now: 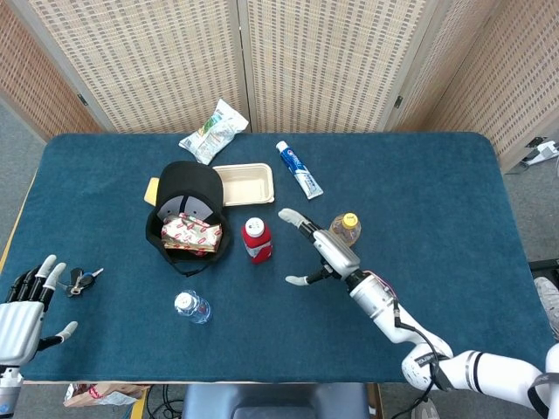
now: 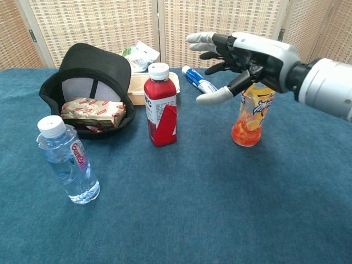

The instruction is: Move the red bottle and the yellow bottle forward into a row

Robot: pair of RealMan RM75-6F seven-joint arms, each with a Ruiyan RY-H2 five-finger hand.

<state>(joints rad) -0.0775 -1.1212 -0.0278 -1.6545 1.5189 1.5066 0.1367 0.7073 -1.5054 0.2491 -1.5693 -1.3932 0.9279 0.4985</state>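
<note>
Head view first: the blue table fills the shot, and the landmark is the red bottle, standing upright near the middle. Just to its left sits the black cap with a wrapped packet inside; beyond that cap lies a cream tray. Right of the red bottle, a clear gap away, stands the yellow bottle, upright too. Nearer the robot and left of the red bottle, a clear water bottle stands alone.

Between the two task bottles hangs the right hand, fingers spread wide, thumb dropped low, palm turned toward the red bottle. It holds nothing and touches nothing that I can make out; in the chest view the same hand floats above table height, just in front of the yellow bottle's cap, fingertips stretching toward the red one.

My read: this is the reach for the red bottle. Done well, the hand drops lower, wraps the body below the white cap, and closes evenly so the bottle doesn't tip toward the cap. Watch the wrist, it's close to the yellow bottle.

Far left of the red bottle, the left hand hovers over the table edge, fingers apart, empty, beside some keys
</note>
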